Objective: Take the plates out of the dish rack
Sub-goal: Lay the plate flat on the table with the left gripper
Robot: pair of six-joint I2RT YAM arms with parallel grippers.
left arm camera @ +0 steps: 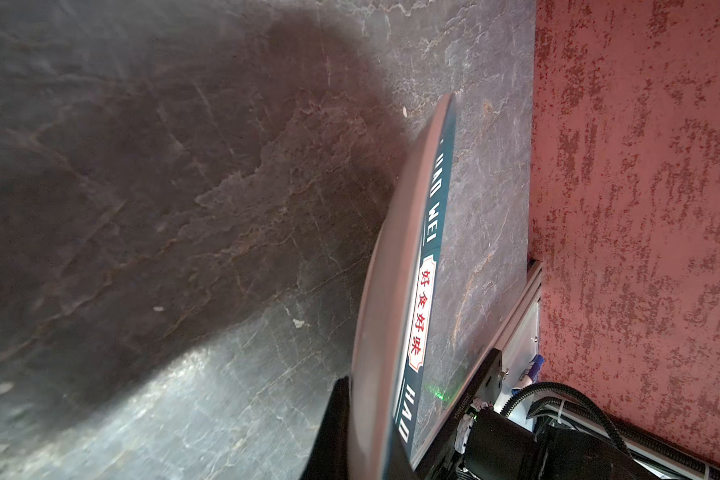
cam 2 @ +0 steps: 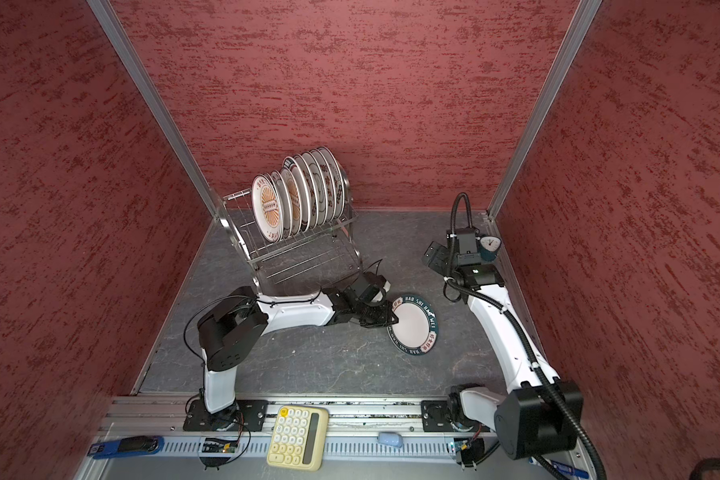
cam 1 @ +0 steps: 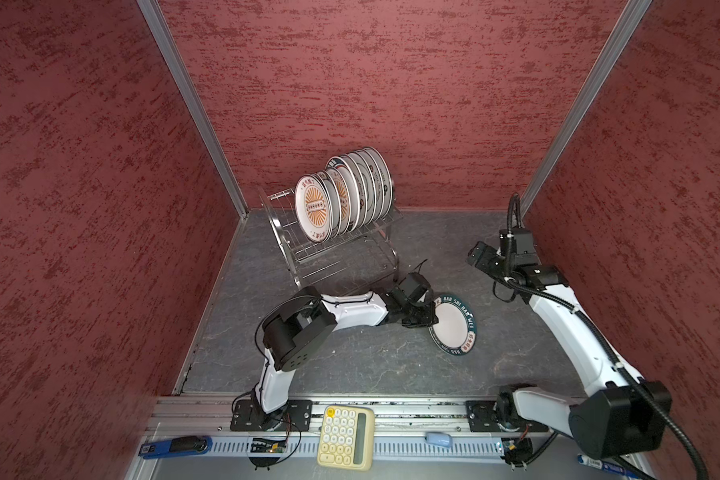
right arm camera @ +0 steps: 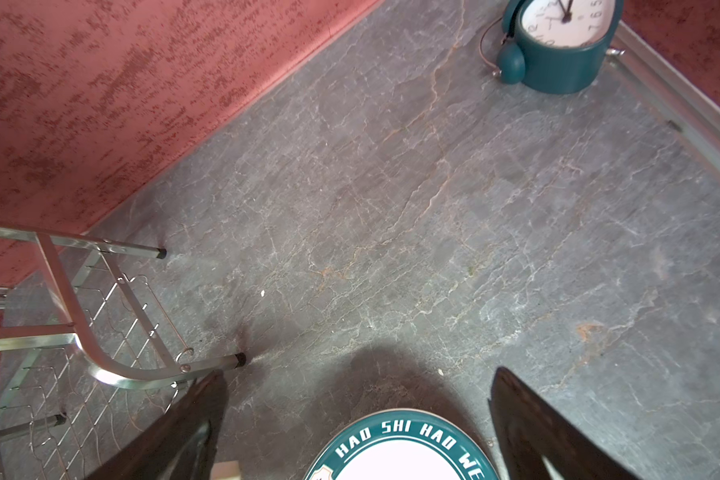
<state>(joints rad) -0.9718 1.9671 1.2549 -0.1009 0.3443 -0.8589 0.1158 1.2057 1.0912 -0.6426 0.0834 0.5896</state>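
The dish rack (cam 1: 333, 253) (cam 2: 291, 257) stands at the back left of the table, and several white plates (cam 1: 341, 195) (cam 2: 298, 195) stand upright in its top shelf. My left gripper (cam 1: 429, 322) (cam 2: 391, 322) (left arm camera: 374, 415) is shut on the rim of a teal-banded plate (cam 1: 453, 326) (cam 2: 412, 324) (left arm camera: 391, 311). It holds that plate tilted, low over the middle of the table. My right gripper (cam 1: 474, 253) (cam 2: 431, 255) (right arm camera: 360, 372) hangs open and empty behind the plate (right arm camera: 399, 453), to its right, and well above it. A foot of the rack (right arm camera: 100, 365) shows in the right wrist view.
A teal alarm clock (cam 2: 490, 247) (right arm camera: 557, 41) sits in the back right corner. A yellow calculator (cam 1: 345, 436) and a blue stapler (cam 1: 175, 444) lie on the front rail. Red walls close in the left, back and right sides.
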